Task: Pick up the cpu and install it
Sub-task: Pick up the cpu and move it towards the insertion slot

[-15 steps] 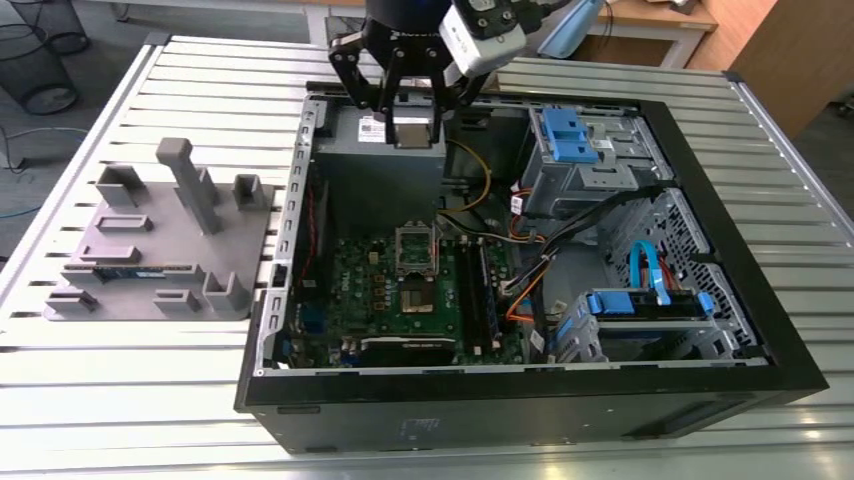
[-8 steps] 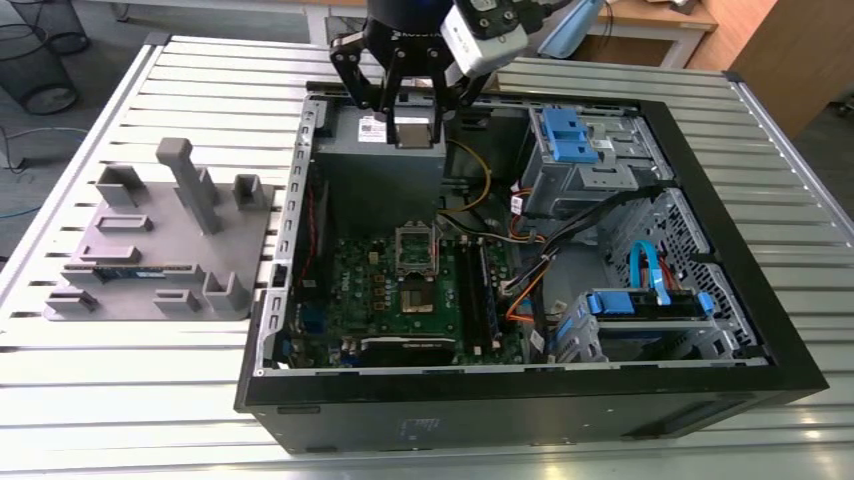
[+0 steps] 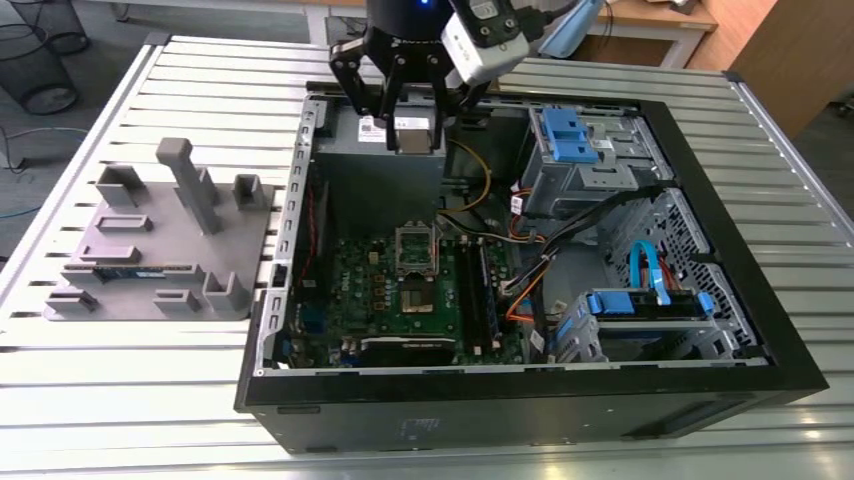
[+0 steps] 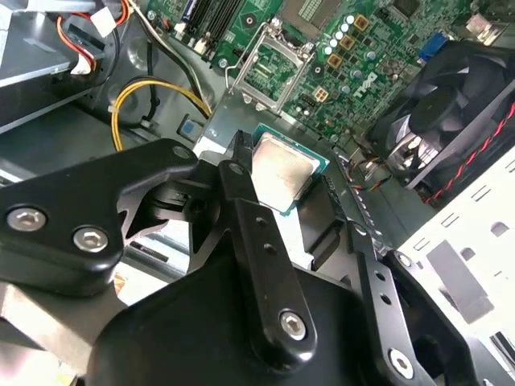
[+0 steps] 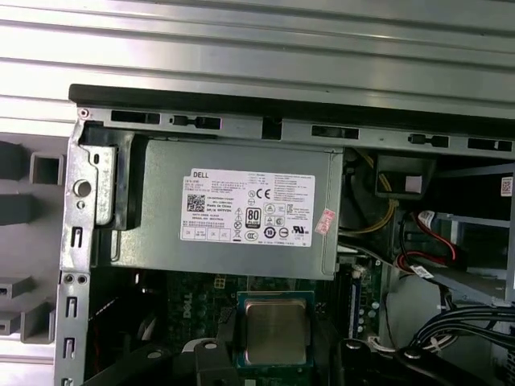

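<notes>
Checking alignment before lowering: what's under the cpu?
In the first wrist view, green motherboard shows beside the cpu in the gripper. The spot directly beneath is covered by the chip. In the second wrist view, the open socket sits clear of it.

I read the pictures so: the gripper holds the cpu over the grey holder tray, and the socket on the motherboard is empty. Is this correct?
Not entirely. The gripper holds the cpu over the open computer case, near the power supply, not over the holder tray, which lies apart at the exterior view's left. The exterior view shows it. The socket is indeed empty.
</notes>
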